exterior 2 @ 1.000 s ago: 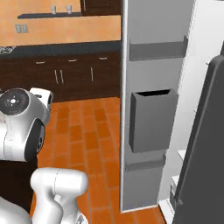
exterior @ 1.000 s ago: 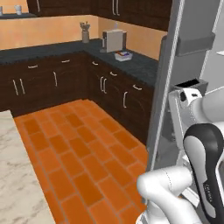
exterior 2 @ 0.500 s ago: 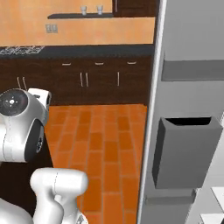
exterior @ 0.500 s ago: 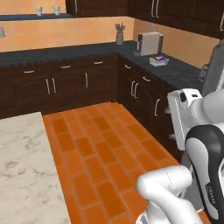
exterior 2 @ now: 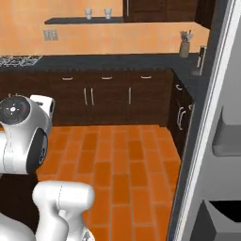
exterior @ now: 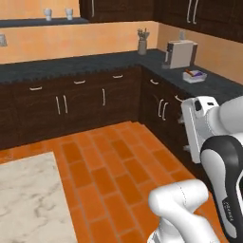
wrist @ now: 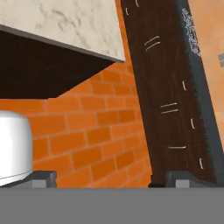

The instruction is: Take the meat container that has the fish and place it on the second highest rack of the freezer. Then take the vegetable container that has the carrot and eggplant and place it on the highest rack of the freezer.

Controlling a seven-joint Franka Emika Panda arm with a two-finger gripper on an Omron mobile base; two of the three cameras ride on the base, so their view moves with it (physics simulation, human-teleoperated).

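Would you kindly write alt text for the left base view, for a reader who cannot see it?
A white robot arm rises at the lower right over an orange brick-pattern floor in a kitchen. Dark wood cabinets with a dark counter run along the far wall and turn down the right side. A marble-topped counter fills the lower left corner.

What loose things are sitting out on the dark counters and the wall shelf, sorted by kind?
Cups on the wall shelf: 2
Utensil holder: 1
Boxy grey appliance: 1
Small tray with items in it: 1
Total: 5
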